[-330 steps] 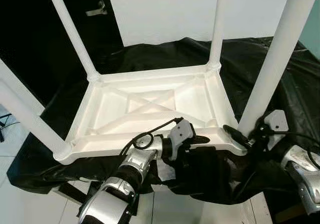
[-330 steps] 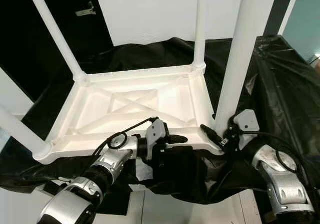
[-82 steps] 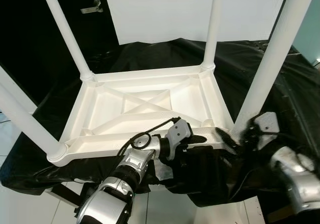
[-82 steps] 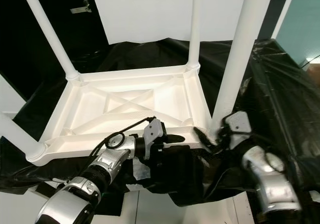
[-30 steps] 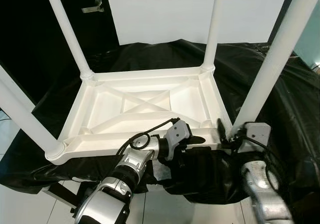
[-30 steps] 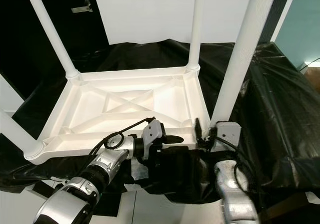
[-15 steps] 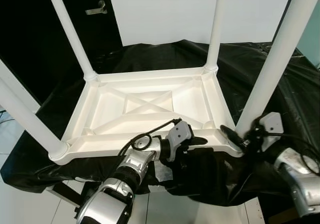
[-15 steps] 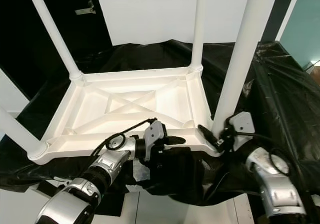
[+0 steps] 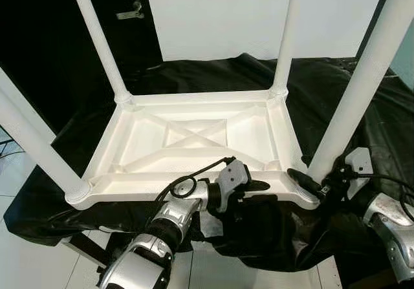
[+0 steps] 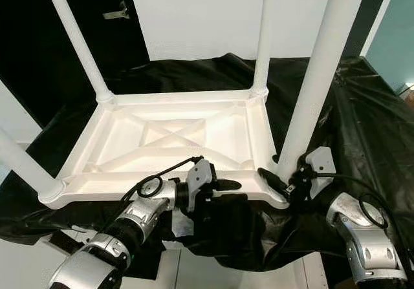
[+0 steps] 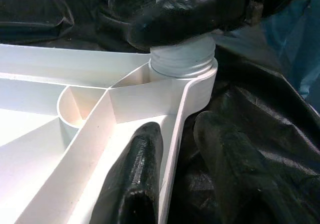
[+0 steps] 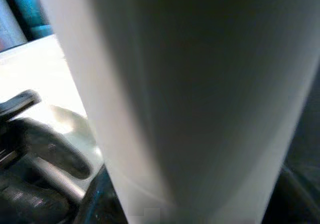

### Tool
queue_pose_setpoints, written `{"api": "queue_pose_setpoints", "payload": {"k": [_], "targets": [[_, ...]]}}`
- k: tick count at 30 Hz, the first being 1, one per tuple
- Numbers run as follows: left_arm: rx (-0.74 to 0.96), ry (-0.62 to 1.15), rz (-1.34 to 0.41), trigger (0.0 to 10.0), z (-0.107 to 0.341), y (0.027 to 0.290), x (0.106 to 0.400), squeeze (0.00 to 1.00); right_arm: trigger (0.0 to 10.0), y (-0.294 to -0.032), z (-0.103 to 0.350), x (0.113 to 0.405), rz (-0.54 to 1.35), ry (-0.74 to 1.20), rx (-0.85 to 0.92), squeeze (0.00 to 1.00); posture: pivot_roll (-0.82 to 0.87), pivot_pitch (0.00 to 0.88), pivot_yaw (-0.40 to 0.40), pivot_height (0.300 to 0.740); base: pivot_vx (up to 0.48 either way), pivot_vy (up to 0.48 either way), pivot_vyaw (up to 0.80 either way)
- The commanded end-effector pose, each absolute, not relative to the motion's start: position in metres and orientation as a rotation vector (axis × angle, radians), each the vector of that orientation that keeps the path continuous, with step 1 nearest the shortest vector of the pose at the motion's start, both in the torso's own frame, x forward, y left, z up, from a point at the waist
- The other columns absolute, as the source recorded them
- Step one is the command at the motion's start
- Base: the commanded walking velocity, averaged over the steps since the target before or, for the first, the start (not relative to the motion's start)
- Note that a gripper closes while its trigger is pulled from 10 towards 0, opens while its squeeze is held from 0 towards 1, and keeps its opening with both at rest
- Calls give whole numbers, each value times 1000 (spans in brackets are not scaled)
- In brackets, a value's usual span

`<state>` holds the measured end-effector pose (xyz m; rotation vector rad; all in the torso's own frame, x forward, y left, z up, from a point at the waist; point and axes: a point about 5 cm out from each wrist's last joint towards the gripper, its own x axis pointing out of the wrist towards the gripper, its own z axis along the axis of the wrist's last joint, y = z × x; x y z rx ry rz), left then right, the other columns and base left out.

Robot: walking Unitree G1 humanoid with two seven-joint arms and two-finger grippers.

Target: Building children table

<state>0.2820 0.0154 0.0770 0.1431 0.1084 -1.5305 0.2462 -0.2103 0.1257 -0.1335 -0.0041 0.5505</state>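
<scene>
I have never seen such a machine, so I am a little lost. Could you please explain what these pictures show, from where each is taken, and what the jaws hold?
This is a humanoid robot with two silver arms, each ending in two black fingers. The two wide pictures come from cameras in its head, looking down. The two close pictures come from cameras on its wrists.

Before it lies a white children's table, upside down on a surface under black plastic sheeting, with its four legs pointing up.

The left gripper straddles the table's near rim; the left wrist view shows one finger inside the rim and one outside. The right gripper is at the base of the near right leg, where the leg meets its corner socket. Its fingers look wrapped around the leg.
</scene>
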Motion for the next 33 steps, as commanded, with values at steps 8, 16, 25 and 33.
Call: {"api": "queue_pose_setpoints", "payload": {"k": [8,16,25,33], "targets": [[166,338,-1571,10000,44,28,269,0,0,-177,100,241,-24,-67,-39,0,-135,0,44,740,0,0,0],[170,355,-1560,10000,42,36,269,0,0,-174,98,244,-127,-73,10,0,-130,0,50,740,0,0,0],[174,357,-1560,10000,40,38,268,0,10000,-155,102,249,158,-116,-92,1000,-110,0,33,740,0,0,0],[182,376,-1554,10000,36,45,265,0,10000,-193,112,255,418,-66,-226,0,-99,0,27,740,0,0,0]]}}
